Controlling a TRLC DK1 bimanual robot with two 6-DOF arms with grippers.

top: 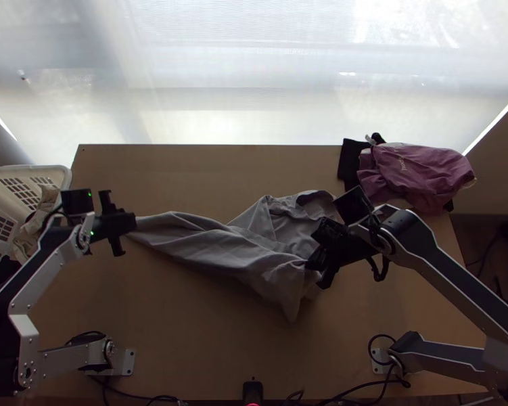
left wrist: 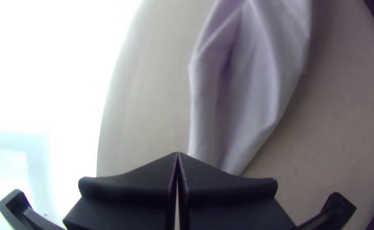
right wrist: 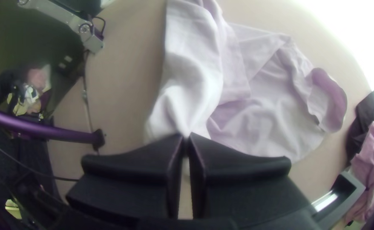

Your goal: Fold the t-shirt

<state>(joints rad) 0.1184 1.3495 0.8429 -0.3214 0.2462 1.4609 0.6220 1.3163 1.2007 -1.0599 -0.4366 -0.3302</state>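
The t-shirt (top: pixel 247 252) lies bunched and twisted across the middle of the table (top: pixel 186 338), drawn out into a long taper on one side and heaped in loose folds on the other, so the step in hand looks like straightening it before any proper fold. The left gripper (top: pixel 133 222) is closed at the tapered end, seemingly without holding it; the right gripper (right wrist: pixel 187 136) is closed on a gathered part near the heap, and creases run into its fingertips. The next move probably calls for gripping the tapered end and drawing it gently away from the held part, then laying the cloth down flatter. The folded-over part beside the right gripper likely needs opening out too, perhaps with a fresh grip on an edge or corner, since folding now would trap the creases.
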